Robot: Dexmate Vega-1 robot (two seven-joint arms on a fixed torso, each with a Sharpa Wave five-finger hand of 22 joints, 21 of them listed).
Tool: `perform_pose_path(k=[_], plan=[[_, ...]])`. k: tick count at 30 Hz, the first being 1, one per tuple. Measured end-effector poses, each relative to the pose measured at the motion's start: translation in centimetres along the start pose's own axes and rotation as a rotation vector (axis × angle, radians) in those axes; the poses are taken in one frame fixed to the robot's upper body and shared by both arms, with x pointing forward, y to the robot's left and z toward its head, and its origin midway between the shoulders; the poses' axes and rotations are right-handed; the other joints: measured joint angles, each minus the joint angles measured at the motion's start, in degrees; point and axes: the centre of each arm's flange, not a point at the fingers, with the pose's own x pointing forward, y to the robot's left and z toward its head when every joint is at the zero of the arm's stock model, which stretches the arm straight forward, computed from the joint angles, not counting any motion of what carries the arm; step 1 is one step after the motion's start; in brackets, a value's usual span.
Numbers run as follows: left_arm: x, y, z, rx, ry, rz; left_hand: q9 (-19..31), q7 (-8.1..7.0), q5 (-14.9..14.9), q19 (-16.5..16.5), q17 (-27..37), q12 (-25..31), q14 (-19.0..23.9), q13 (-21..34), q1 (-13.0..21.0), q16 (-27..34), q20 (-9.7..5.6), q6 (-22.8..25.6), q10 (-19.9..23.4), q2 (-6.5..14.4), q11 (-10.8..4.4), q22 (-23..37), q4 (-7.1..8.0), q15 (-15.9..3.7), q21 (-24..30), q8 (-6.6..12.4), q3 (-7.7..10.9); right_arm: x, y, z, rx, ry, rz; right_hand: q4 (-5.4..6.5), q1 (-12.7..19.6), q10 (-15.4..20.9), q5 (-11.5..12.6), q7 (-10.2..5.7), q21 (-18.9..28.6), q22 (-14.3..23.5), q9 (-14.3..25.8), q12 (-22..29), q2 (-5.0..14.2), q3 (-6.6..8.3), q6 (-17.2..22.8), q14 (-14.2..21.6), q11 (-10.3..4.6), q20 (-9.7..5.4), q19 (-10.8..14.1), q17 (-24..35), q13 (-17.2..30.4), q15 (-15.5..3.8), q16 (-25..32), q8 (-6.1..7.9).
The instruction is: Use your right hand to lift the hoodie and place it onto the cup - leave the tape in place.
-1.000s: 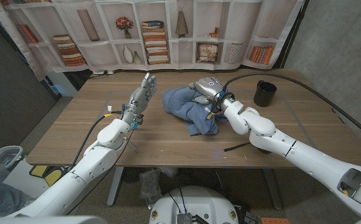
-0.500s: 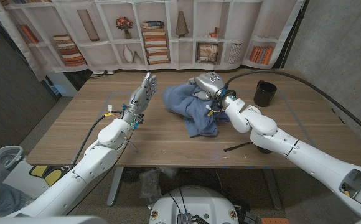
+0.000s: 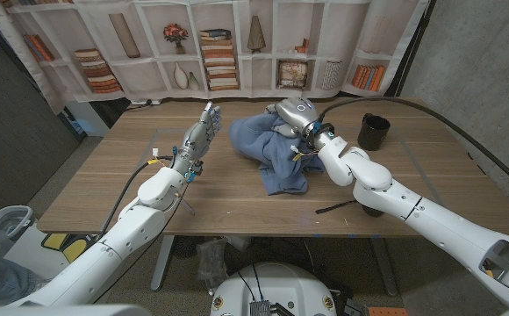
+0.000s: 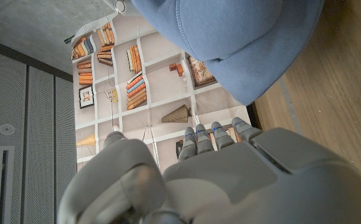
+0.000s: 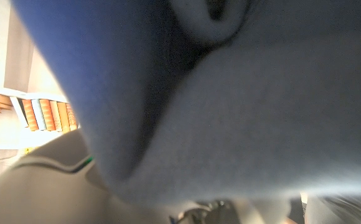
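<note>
A blue hoodie (image 3: 270, 151) is bunched at the middle of the wooden table (image 3: 149, 189), its far part raised off the wood. My right hand (image 3: 291, 116) grips the hoodie's top fold; blue cloth (image 5: 180, 93) presses against the right wrist view. A black cup (image 3: 373, 132) stands to the right of the hoodie, apart from it. My left hand (image 3: 199, 136) stands upright left of the hoodie, fingers apart, holding nothing; the hoodie (image 4: 230, 37) hangs just beyond its fingers (image 4: 211, 138).
A dark strip (image 3: 335, 206) lies on the table near my right forearm. A bookshelf-print backdrop (image 3: 211, 48) hangs behind the table. A cable (image 3: 448, 132) arcs over the table's right side.
My right hand has risen with the hoodie's top fold, pulling the cloth upward. The left hand has stayed put.
</note>
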Motion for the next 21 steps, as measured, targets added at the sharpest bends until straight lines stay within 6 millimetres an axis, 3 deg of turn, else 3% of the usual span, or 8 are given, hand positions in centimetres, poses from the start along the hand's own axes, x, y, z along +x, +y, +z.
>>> perform_pose_path(k=[21], plan=[[0.2, 0.3, 0.3, 0.002, -0.001, -0.012, 0.0, 0.00, 0.0, 0.0, 0.0, 0.0, 0.0, 0.0, 0.0, 0.0, 0.00, 0.0, 0.0, 0.0, 0.00, 0.0, 0.04, 0.00, 0.0, 0.00, -0.04, 0.4, -2.0, 0.5, -0.019, 0.022, -0.054, 0.13, 0.9, 0.3, -0.1, 0.05, 0.1, -1.3, 0.0, -0.9, 0.91, -0.15, 0.1, 0.6, 0.32, -0.10, 0.5, -0.1, 1.0, 0.25, -0.4, 0.00]])
